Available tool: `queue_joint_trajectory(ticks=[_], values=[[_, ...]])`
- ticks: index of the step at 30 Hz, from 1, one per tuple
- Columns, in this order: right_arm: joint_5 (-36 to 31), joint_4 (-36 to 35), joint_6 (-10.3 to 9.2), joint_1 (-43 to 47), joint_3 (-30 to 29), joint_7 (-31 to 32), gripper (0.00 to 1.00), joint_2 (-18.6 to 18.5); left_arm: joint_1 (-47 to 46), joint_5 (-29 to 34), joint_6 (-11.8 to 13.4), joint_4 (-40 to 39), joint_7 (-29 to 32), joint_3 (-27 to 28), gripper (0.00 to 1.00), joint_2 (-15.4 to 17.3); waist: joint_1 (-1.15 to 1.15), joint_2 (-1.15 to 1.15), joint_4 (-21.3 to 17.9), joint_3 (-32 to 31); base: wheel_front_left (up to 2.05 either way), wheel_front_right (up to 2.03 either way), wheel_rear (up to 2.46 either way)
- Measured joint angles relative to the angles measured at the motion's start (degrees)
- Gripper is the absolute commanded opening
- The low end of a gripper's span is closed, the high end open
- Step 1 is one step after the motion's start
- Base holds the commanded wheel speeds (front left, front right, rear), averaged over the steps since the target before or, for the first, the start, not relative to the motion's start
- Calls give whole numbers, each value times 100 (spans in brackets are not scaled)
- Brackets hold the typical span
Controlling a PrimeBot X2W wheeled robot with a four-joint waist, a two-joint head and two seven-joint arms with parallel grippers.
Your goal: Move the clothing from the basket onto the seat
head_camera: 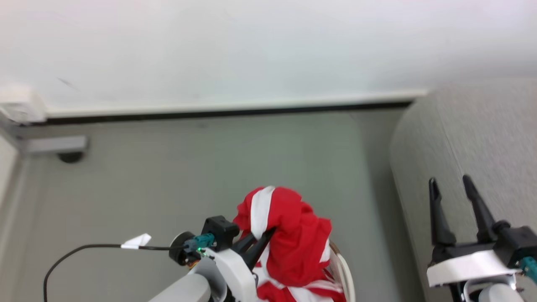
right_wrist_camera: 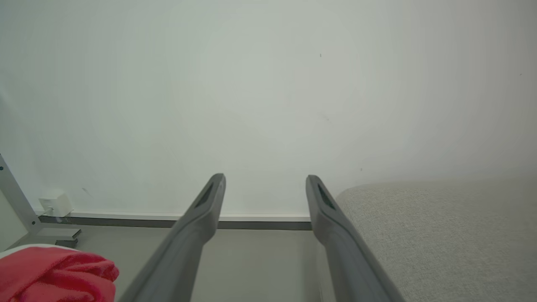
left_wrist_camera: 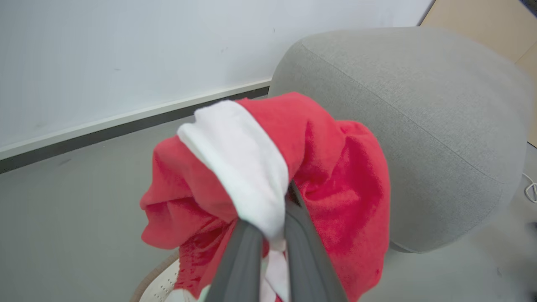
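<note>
Left jaws are clamped on a bunch of red clothing point(head_camera: 293, 235), held above the basket point(head_camera: 347, 272). Right jaws stand apart, empty, over the seat point(head_camera: 474, 138). Swing the clothing right, high enough to clear the seat's rounded edge, and release only once it is over the cushion.

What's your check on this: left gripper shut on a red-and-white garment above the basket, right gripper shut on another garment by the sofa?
One thing is wrong: the right gripper is open and holds nothing, its fingers spread apart in the right wrist view. The rest stands: left gripper shut on the red-and-white garment above the basket, right gripper by the sofa.
</note>
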Motion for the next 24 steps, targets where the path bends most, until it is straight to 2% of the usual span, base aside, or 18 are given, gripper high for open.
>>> queue_joint_trajectory(ticks=[7, 14, 24], values=[[167, 167, 0, 313, 249, 0, 100, -3, 84, 313, 143, -672, -2, 492, 0, -27, -1, 0, 497, -599, 0, 0, 0], [287, 201, 0, 415, 605, 0, 100, -1, -63, 555, 346, -1137, -5, 851, 0, 44, -1, 0, 894, -925, 0, 0, 0], [454, 245, 0, 453, 1071, 0, 100, -3, -93, 552, 486, -1490, -5, 1168, 0, 74, 0, 0, 986, -978, 0, 0, 0]])
